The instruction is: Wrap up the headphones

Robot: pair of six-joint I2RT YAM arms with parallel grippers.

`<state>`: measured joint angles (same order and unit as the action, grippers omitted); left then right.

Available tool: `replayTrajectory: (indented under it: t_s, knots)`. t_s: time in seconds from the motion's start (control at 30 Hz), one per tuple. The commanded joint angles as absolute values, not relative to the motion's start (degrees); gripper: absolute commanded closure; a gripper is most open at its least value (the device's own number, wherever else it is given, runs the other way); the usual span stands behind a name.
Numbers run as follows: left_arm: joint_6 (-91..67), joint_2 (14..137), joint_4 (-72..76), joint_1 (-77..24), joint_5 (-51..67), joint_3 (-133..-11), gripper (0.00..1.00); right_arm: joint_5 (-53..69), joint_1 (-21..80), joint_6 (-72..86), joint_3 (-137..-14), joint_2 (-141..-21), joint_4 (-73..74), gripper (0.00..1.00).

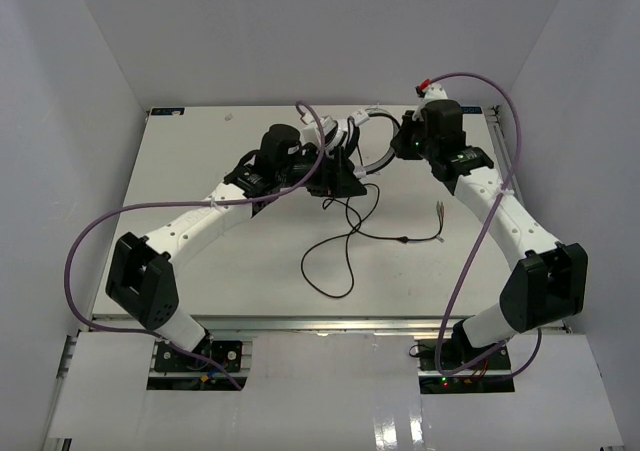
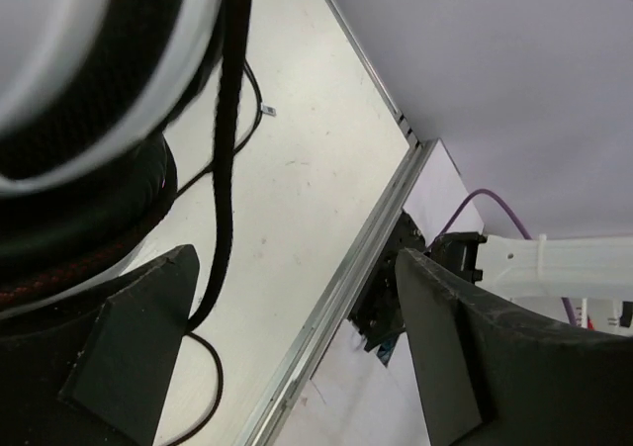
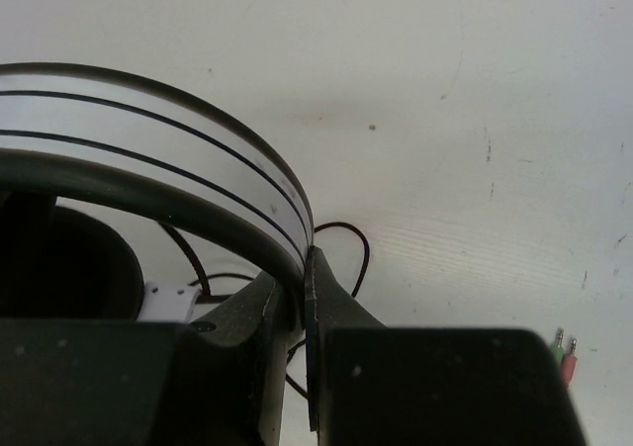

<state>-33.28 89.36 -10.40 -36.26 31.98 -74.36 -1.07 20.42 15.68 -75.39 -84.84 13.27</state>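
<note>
White headband (image 3: pixel 148 134) of the headphones (image 2: pixel 79 70) is pinched in your R gripper (image 3: pixel 305 268); L gripper (image 2: pixel 297 258) spread wide, black cable (image 2: pixel 229 149) hanging beside one finger (image 2: pixel 138 337).

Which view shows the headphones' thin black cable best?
Top external: most of the thin black cable shows, looped loosely, down to its plug end. Left wrist gives a close stretch and parts lying on the table; right wrist, one small loop and the plug tips.

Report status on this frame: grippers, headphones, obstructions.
Right gripper shut on the headphones. Left gripper open, beside an earcup. Cable hanging loose, not yet wrapped. No obstruction seen.
</note>
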Motion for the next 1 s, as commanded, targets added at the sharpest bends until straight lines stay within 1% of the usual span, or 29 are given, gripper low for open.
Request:
replayTrajectory:
  t_s: [0.0, 0.13, 0.33, 0.47, 0.67, 0.77, 0.83, 0.97]
  knots:
    - [-27.11, 87.07, -11.6, -41.66, 29.01, -74.71, 0.07, 6.7, 17.39, 25.24, -82.05, -84.25, 9.22, 0.92]
    - [-23.73, 86.46, -7.09, -47.2, 22.79, -71.76, 0.07, 9.04, 15.53, 28.63, -82.94, -84.62, 9.4, 0.92]
    - [-21.96, 84.05, 15.89, -50.74, 15.92, -56.09, 0.07, 12.4, 13.29, 31.56, -82.71, -83.22, 9.7, 0.92]
    - [-18.55, 83.32, 24.08, -51.6, 11.17, -50.28, 0.07, 13.63, 12.48, 32.85, -82.52, -82.24, 10.02, 0.92]
    - [-14.95, 82.9, 26.21, -51.68, 8.31, -49.11, 0.07, 15.73, 12.33, 34.98, -81.5, -81.98, 9.78, 0.92]
    - [-12.85, 82.79, 28.45, -51.68, 6.87, -46.09, 0.07, 18.95, 11.52, 37.59, -80.52, -81.83, 9.15, 0.92]
    - [-11.33, 83.22, 32.31, -51.68, 6.47, -43.12, 0.06, 22.5, 10.4, 39.39, -79.69, -81.27, 8.1, 0.92]
    - [-5.24, 83.96, 40.78, -51.68, 4.6, -36.85, 0.05, 25.07, 8.25, 40.5, -79.79, -79.87, 7.66, 0.92]
